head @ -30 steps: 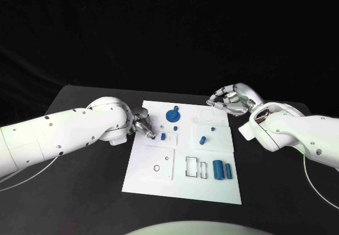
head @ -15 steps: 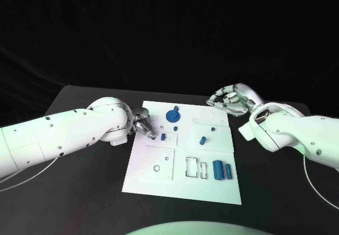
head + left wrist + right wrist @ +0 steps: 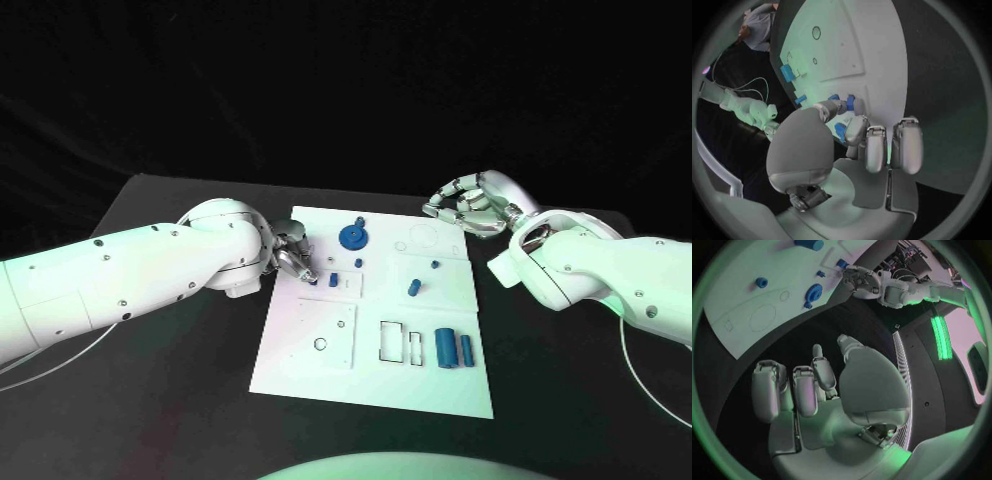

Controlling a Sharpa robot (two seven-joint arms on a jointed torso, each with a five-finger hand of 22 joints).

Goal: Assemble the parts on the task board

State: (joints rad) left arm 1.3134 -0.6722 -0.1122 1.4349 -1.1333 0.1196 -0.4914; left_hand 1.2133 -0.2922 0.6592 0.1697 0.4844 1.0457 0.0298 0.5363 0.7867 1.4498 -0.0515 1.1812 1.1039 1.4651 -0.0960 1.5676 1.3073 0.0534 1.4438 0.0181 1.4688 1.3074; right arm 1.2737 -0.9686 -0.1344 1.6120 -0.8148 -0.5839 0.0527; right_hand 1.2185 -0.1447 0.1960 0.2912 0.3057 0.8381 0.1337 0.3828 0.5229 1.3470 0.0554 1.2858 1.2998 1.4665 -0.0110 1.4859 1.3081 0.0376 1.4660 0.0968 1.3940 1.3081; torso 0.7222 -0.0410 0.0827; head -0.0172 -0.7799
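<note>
Early in assembly: left hand [image 3: 293,258] pinching small blue plastic part [image 3: 313,281] near white flat task board's [image 3: 325,375] left edge, right hand [image 3: 469,208] curled empty, blue cylinders [image 3: 453,347] loose.

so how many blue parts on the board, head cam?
7 visible on the task board: round part, small peg, two pieces by the left hand at and, peg, slanted piece, cylinder pair counted once. More may hide under the left hand.

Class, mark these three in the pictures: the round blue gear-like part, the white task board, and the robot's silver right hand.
round blue gear-like part [image 3: 352,237], head view, its round face.
white task board [image 3: 375,385], head view, bare near edge.
silver right hand [image 3: 469,207], head view, middle of the curled fingers.
</note>
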